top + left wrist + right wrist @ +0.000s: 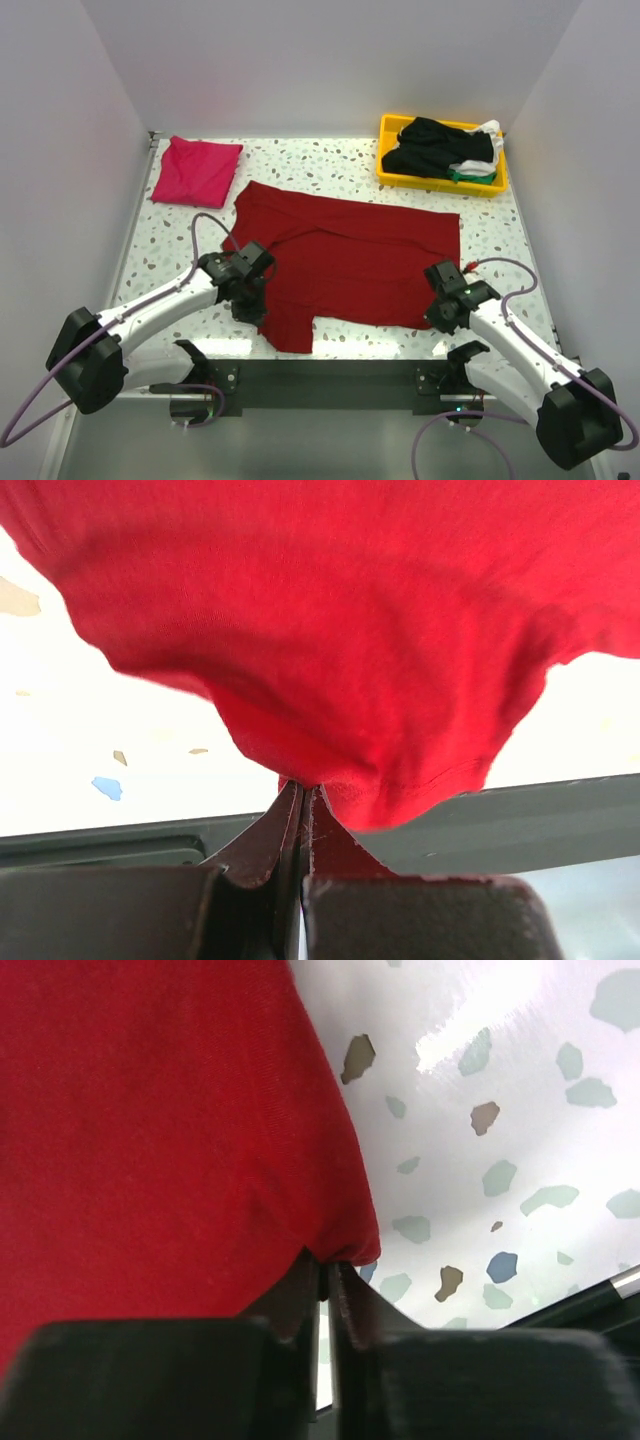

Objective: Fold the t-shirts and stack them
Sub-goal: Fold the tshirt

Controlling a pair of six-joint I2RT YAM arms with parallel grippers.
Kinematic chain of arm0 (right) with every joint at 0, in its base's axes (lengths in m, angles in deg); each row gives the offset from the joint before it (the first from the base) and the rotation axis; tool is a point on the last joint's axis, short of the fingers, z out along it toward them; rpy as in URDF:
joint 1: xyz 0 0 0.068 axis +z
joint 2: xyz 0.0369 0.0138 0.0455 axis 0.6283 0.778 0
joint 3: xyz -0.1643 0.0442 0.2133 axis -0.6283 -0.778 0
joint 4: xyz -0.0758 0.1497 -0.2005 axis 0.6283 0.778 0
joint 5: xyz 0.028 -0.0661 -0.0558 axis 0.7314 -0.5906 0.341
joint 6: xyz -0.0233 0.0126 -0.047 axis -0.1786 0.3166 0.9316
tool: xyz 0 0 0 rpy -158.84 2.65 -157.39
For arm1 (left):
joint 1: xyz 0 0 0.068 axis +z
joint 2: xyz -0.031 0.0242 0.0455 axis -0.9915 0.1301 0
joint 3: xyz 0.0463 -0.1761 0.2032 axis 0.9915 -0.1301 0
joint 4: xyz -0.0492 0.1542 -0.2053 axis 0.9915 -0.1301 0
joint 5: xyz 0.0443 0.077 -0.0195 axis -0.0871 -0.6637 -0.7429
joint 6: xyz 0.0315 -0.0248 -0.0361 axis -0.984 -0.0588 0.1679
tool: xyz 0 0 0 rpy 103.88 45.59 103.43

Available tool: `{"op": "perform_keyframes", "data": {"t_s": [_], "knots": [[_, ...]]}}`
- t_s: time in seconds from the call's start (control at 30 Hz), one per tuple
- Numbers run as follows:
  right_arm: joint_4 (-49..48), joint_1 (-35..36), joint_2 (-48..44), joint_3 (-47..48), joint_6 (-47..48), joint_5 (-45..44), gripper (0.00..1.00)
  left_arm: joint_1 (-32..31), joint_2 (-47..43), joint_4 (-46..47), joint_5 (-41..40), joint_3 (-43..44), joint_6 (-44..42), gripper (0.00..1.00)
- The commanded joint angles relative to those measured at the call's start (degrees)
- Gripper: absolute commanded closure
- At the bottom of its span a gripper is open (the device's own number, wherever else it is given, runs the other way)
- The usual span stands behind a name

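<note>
A dark red t-shirt (345, 255) lies spread across the middle of the table. My left gripper (250, 298) is shut on its near left part, and the cloth (330, 630) hangs from the closed tips (302, 786). My right gripper (442, 305) is shut on the shirt's near right corner (340, 1245), with the cloth (150, 1130) filling the left of that view. A folded magenta-pink t-shirt (197, 170) lies at the far left. Black, white and green shirts (445, 148) lie heaped in a yellow tray (388, 172) at the far right.
The speckled table (340, 165) ends at a dark front edge (330, 375) near the arm bases. White walls close in the left, back and right sides. Purple cables loop from both arms (205, 225).
</note>
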Motion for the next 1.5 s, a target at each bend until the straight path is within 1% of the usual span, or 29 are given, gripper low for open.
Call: {"op": "perform_keyframes", "data": {"t_s": [0.0,0.17,0.27,0.33,0.4,0.5,0.67,0.77,0.9,0.97,1.1,1.13,1.23,1.27,1.3,1.37,1.4,1.43,1.47], "knots": [[-2.5,-0.3,-0.2,1.7,2.9,-2.7,1.00,2.4,-1.2,-2.2,-2.8,4.4,-3.0,1.00],[-0.1,-0.3,0.0,5.0,6.4,-2.5,1.00,7.5,-1.2,-1.0,-1.6,9.1,-6.8,1.00],[0.2,-0.3,1.8,7.2,7.8,-2.6,1.00,9.7,-0.3,1.0,-1.5,12.1,-9.5,1.00],[-0.9,-0.3,3.0,9.5,9.6,-3.0,1.00,10.6,1.8,2.2,-3.4,15.0,-10.8,1.00],[-1.0,-0.3,5.8,12.5,11.2,-3.6,1.00,11.2,4.4,4.5,-3.2,17.1,-12.1,1.00],[-2.5,-0.4,9.8,15.6,13.3,-5.5,1.00,11.4,7.0,8.2,-2.7,20.6,-12.7,1.00],[-4.8,-0.8,15.7,21.5,18.0,-7.8,1.00,13.4,10.7,10.8,-6.2,26.0,-12.6,1.00],[-5.3,-2.0,19.0,25.3,20.4,-8.1,1.00,14.4,13.2,13.2,-7.1,27.9,-12.7,1.00],[-8.7,-5.1,22.2,28.5,23.7,-7.3,1.00,16.6,17.0,16.8,-9.4,30.4,-12.3,1.00],[-9.4,-6.0,23.8,30.0,25.0,-6.9,1.00,18.0,18.6,18.1,-9.0,31.2,-12.2,1.00],[-12.5,-8.5,28.8,33.7,26.6,-4.2,1.00,19.5,24.4,21.4,-9.4,35.4,-11.4,1.00],[-12.8,-9.0,31.4,34.4,26.7,-3.4,1.00,20.0,25.6,22.0,-9.3,36.3,-11.4,1.00],[-14.9,-10.3,35.3,37.0,27.1,-2.8,1.00,20.8,31.3,21.8,-9.9,40.7,-11.3,1.00],[-15.2,-10.8,38.2,38.5,27.2,-3.1,1.00,21.1,34.4,20.8,-10.4,42.0,-10.9,1.00],[-15.3,-11.1,39.6,39.4,27.1,-3.3,1.00,21.3,35.9,20.7,-12.1,44.2,-10.7,1.00],[-14.9,-11.6,43.9,42.2,26.5,-6.0,0.92,22.0,38.9,21.2,-13.7,46.0,-10.3,1.00],[-14.8,-11.9,44.9,43.0,26.4,-7.2,0.88,22.3,42.2,20.8,-13.4,48.6,-10.2,0.98],[-14.9,-12.0,46.4,43.8,26.3,-9.1,0.82,22.9,43.7,20.5,-13.0,49.9,-10.1,0.89],[-14.5,-12.3,49.0,46.0,26.3,-12.7,0.64,23.1,45.2,20.6,-12.9,51.3,-10.1,0.77]]}}
